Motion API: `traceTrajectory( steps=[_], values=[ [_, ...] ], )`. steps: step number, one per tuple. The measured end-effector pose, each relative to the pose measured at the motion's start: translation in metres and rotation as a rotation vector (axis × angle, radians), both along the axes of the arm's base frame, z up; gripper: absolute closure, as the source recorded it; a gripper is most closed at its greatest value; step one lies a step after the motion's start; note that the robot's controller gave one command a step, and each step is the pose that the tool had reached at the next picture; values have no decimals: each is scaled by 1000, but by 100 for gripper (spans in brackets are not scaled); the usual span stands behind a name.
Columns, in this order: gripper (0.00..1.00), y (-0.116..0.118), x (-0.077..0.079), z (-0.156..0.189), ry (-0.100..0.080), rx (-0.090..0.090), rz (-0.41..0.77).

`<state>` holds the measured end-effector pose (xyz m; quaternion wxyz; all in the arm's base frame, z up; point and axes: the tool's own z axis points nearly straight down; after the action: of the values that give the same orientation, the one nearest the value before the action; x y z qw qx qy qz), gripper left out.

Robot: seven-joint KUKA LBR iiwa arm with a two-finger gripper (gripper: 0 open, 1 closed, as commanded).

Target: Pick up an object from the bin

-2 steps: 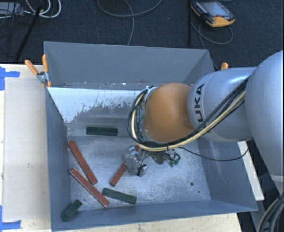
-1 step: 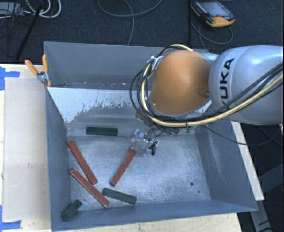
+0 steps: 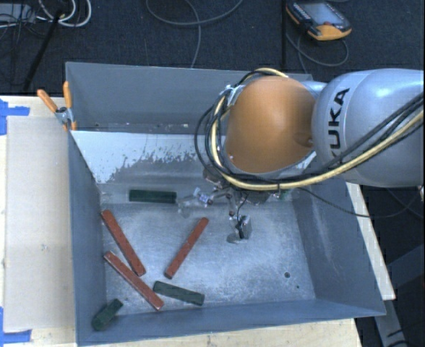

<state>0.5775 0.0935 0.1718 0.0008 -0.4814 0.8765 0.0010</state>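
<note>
My gripper (image 3: 213, 217) hangs below the orange dome over the middle of the bin, close to the floor. Its fingers are spread apart: one grey tip (image 3: 187, 205) to the left, the other (image 3: 239, 228) to the right, with nothing between them. A red-brown flat bar (image 3: 186, 247) lies slanted just below, its upper end near the gap between the fingers. A dark green bar (image 3: 152, 196) lies flat by the back wall, left of the left fingertip.
Two more red-brown bars (image 3: 122, 242) (image 3: 133, 280) lie slanted at the left. A dark green bar (image 3: 178, 293) and a short dark green piece (image 3: 106, 314) rest by the front wall. The right half of the floor is bare except for a dark green bar at the back, partly hidden behind the gripper.
</note>
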Motion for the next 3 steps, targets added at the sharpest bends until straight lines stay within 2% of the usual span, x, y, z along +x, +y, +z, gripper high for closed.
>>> traceTrajectory(
  steps=[1, 2, 3],
  values=[
    [0, -24, -5, -105, 4, 1, 194],
    [100, -23, -3, -99, -2, 2, 191],
    [100, -8, -19, 8, -7, -1, 234]
  ],
)
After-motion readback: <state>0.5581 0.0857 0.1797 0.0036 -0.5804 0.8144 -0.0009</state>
